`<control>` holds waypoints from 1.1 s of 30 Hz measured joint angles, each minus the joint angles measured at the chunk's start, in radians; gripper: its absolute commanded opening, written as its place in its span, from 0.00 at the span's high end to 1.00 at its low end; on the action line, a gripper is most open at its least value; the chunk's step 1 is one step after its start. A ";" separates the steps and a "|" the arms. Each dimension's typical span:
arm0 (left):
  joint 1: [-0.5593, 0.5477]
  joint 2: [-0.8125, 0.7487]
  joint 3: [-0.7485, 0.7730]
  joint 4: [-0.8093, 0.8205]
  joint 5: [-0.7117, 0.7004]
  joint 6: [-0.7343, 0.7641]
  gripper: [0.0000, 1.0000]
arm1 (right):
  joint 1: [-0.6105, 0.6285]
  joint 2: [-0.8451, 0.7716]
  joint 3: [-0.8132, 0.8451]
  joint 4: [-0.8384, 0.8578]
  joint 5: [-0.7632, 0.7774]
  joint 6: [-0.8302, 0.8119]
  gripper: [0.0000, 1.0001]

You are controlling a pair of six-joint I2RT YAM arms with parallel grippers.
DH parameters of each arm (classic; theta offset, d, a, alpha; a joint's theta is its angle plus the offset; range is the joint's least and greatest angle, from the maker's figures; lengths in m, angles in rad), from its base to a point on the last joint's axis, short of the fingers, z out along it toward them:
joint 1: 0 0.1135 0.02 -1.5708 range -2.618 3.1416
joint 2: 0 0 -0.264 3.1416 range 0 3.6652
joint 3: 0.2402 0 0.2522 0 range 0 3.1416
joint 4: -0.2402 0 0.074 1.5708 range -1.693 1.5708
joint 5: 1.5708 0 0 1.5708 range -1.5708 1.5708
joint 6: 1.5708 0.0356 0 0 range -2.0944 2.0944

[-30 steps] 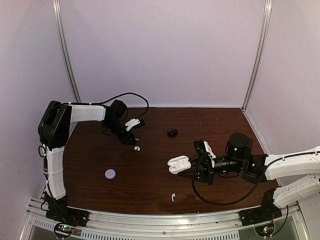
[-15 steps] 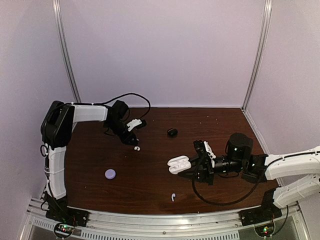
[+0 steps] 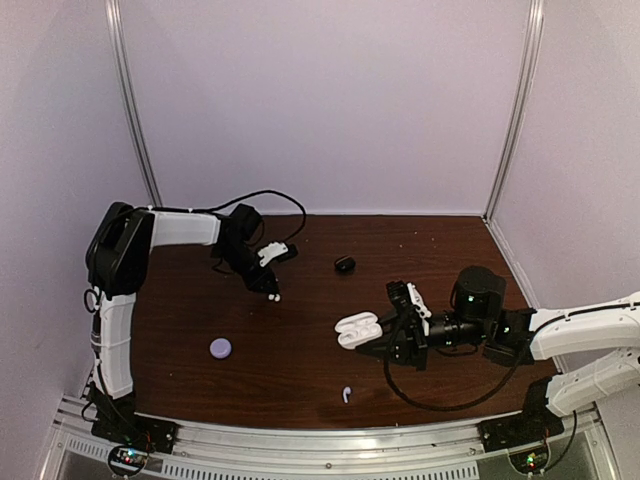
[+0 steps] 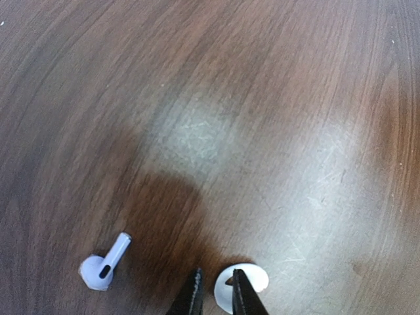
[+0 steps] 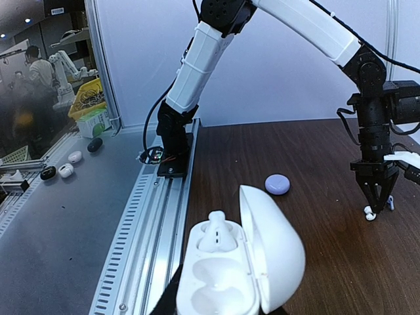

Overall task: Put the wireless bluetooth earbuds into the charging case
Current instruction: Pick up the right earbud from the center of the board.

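A round white earbud [image 4: 258,280] lies on the dark bench [image 4: 262,98] right at the tips of the left gripper [image 4: 215,296]. Its jaws stand almost together with a slim gap, and I cannot tell whether they pinch the bud. A stemmed earbud [image 4: 105,266] lies just beside it. A second stemmed earbud [image 3: 346,394] rests near the front edge. The right gripper [image 3: 375,338] has its jaws clamped on the open white charging case [image 5: 223,289], which has a seated earbud [image 5: 213,230] inside. A lavender puck [image 3: 221,347] and a small black item [image 3: 345,264] lie well apart. The wood is scuffed. Pale walls [image 3: 330,100] enclose the bench, with a metal rail [image 3: 320,440] in front.
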 measured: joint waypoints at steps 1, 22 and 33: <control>-0.001 0.000 -0.002 0.000 -0.002 0.000 0.84 | 0.000 0.000 0.000 -0.002 0.000 0.000 1.00; -0.019 -0.058 -0.093 0.042 -0.014 0.007 1.00 | 0.000 -0.039 0.000 -0.017 0.001 0.000 1.00; -0.020 -0.093 -0.125 0.030 0.003 0.009 1.00 | 0.000 -0.039 0.000 -0.018 0.001 0.000 1.00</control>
